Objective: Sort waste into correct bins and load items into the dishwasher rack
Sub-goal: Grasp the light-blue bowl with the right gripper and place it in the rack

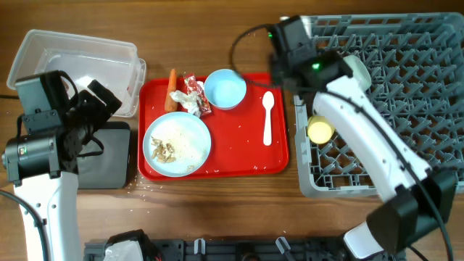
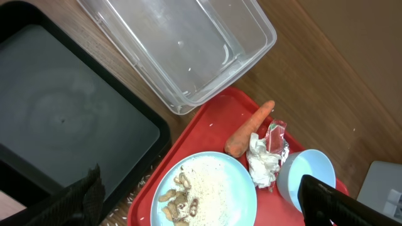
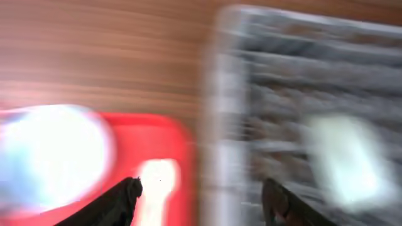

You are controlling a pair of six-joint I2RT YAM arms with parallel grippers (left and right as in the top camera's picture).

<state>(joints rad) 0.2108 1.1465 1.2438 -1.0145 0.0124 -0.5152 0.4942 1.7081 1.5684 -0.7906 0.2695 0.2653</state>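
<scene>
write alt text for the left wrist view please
A red serving tray holds a pale blue plate of beige crumbs, an orange carrot, a crumpled wrapper and a pale blue bowl. Beside it sit a clear tub and a black tray; the open left tool frames the bottom edge.

A carrot (image 1: 172,89), wrapper (image 1: 194,94), blue bowl (image 1: 225,88), crumb-strewn plate (image 1: 177,145) and spoon (image 1: 267,116) lie on the red tray (image 1: 239,148); the yellow cup (image 1: 320,130) sits in the rack (image 1: 420,58).

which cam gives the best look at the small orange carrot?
Left wrist. The small orange carrot is large and sharp there, lying whole on the flat red serving tray. Overhead also shows it whole, but small, near the tray's upper-left corner in the picture. Right wrist is motion-blurred and does not show it.
</scene>
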